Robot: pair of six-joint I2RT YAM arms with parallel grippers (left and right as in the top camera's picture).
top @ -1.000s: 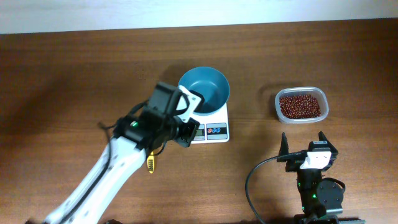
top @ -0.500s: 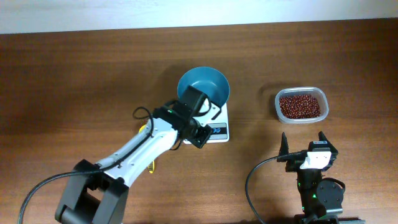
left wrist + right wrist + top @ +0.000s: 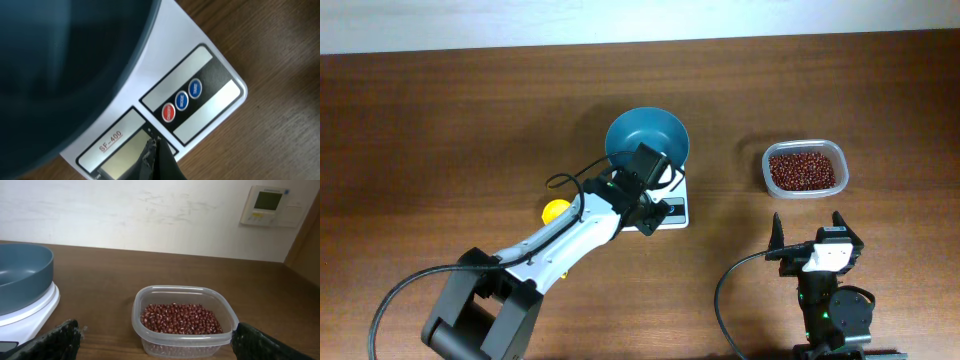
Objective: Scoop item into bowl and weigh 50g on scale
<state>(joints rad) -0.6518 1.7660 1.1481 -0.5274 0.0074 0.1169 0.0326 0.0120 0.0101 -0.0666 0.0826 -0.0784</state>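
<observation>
A teal-blue bowl (image 3: 646,140) stands on the white scale (image 3: 677,186). My left gripper (image 3: 655,212) is shut and empty, low over the scale's front panel. In the left wrist view its closed tips (image 3: 154,145) sit at the right end of the grey display (image 3: 125,157), just below the red button (image 3: 168,112). The bowl (image 3: 65,60) fills the upper left there. The item, red-brown beans (image 3: 804,168), lies in a clear container (image 3: 183,340). My right gripper (image 3: 810,232) stands open in front of it, nothing between its fingers (image 3: 55,342).
A yellow object (image 3: 554,211) lies on the table left of the scale, partly under my left arm. A black cable (image 3: 725,290) loops beside the right arm's base. The bowl (image 3: 22,275) and scale (image 3: 35,312) stand left of the bean container.
My left arm has swung right and lowered, carrying its shut gripper from the scale's front left corner to the display and buttons. The yellow object's round end has come into view. The right arm is still.
</observation>
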